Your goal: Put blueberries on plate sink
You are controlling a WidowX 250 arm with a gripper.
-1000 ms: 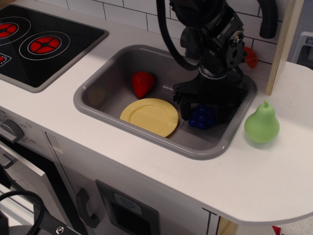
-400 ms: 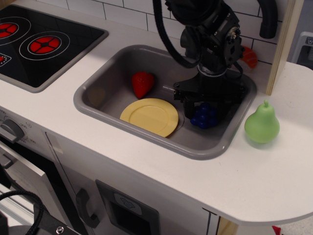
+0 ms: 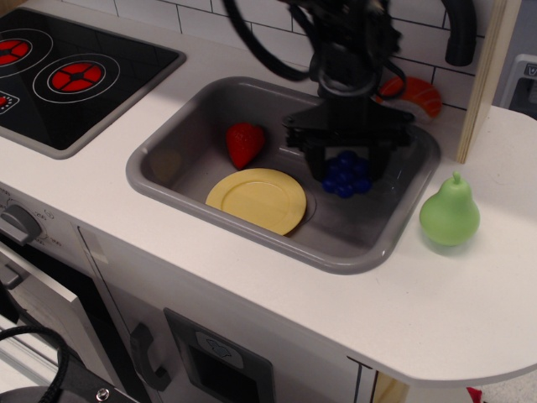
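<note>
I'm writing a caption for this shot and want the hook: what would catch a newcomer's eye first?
The black gripper reaching into the grey sink, closed on the dark-blue blueberries, which look lifted off the basin floor, draws the eye first. Left of it in the sink lies the pale-yellow plate, with a red strawberry behind it. A bright green pear stands on the white counter, right of the sink.

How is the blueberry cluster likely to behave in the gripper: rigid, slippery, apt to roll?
The blueberries look like one glossy moulded lump, so probably rigid and light. The shine suggests the gripper could slip on them. Being rounded, they may roll a little once on the plate.
</note>
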